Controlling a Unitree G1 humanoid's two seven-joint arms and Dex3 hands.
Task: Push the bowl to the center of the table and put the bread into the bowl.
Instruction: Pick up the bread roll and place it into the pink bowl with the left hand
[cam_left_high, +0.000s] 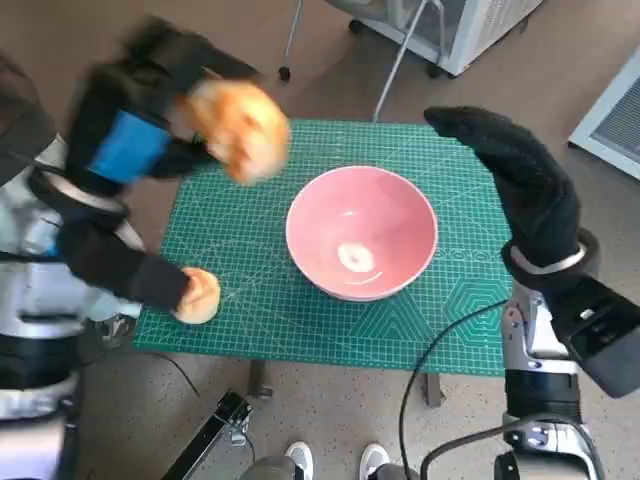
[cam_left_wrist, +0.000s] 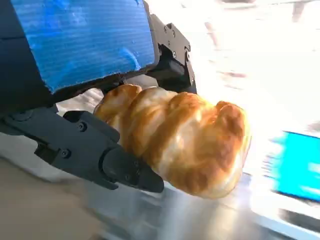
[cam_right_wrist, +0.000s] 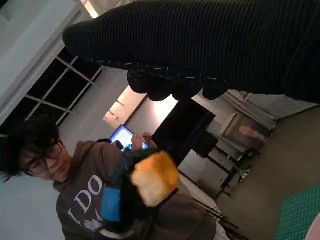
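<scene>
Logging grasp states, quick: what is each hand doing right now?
Left hand: holding a bread, lifted above the table.
Right hand: holding nothing, fingers extended, raised beside the bowl.

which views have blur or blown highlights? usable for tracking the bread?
Head view: left hand and the bread it holds are motion-smeared; bowl and mat sharp. Left wrist view: bread fairly crisp, background streaked and overexposed. Right wrist view: backlit and dim, glove nearly black, bread soft but distinguishable. Left wrist view looks best for tracking.
</scene>
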